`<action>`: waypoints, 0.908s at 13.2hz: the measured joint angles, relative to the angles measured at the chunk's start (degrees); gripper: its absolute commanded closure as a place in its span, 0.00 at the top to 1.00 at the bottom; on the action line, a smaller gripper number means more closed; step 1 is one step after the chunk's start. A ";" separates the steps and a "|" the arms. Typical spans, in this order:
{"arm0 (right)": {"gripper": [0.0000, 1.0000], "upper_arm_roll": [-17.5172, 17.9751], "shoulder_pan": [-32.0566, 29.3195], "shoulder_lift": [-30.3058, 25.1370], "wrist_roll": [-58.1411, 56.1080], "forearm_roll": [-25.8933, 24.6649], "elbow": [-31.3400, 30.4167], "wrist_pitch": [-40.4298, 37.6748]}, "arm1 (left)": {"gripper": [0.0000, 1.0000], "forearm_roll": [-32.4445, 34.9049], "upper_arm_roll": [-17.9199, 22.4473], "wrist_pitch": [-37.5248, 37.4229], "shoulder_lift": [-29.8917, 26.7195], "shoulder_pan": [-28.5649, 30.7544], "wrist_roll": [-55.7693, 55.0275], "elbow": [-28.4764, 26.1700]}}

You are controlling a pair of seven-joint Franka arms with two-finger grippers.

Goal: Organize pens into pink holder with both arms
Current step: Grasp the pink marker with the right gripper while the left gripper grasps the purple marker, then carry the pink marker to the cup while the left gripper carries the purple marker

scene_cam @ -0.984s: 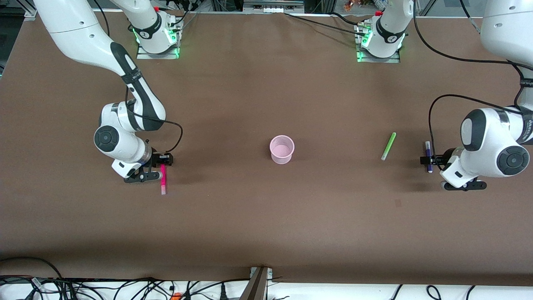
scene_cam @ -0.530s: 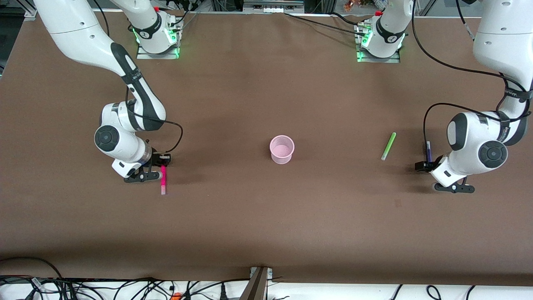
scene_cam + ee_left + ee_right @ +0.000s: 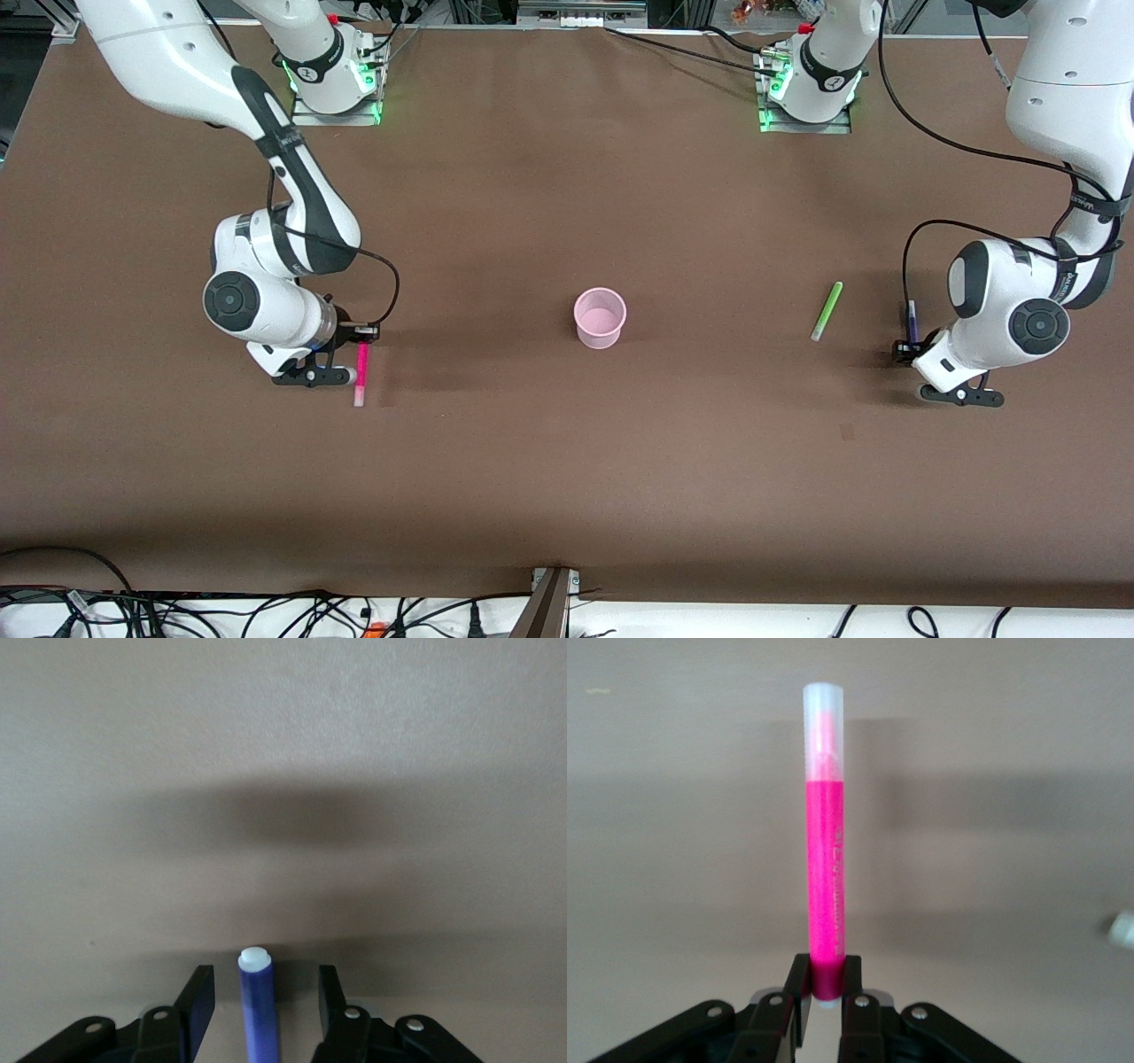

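My right gripper (image 3: 355, 341) is shut on one end of the magenta pen (image 3: 361, 374), held just above the table toward the right arm's end. In the right wrist view the pen (image 3: 824, 859) sticks out from between the shut gripper (image 3: 824, 981). My left gripper (image 3: 905, 347) is open and low over the dark purple pen (image 3: 911, 317), which lies on the table. In the left wrist view the pen (image 3: 258, 1010) lies between the two fingers of the gripper (image 3: 263, 994), touching neither. The pink holder (image 3: 600, 317) stands upright mid-table. The light green pen (image 3: 827, 311) lies between the holder and the purple pen. The yellow pen is out of view.
The brown table (image 3: 567, 478) is bare between the holder and my right gripper. Both arm bases (image 3: 332, 75) stand along the table's edge farthest from the front camera. Cables (image 3: 266, 611) lie along the edge nearest it.
My right gripper has shifted a little toward the holder with the magenta pen in it. My left arm has swung in and lowered, so its fingers now straddle the purple pen.
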 measured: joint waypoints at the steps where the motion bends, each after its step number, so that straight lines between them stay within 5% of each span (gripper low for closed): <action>1: 0.02 0.52 0.11 -0.84 0.68 2.69 1.92 -4.01 | 0.43 0.00 0.00 0.01 0.24 0.00 0.02 -0.25; 4: 0.02 1.57 0.10 -2.01 3.10 8.63 6.50 -12.72 | 0.02 0.00 -0.17 -0.01 0.31 -0.01 0.04 -0.28; 12: 0.02 8.02 0.30 -2.09 18.51 18.05 15.32 -25.22 | 0.00 0.22 -1.73 -6.65 -3.14 0.15 7.05 1.73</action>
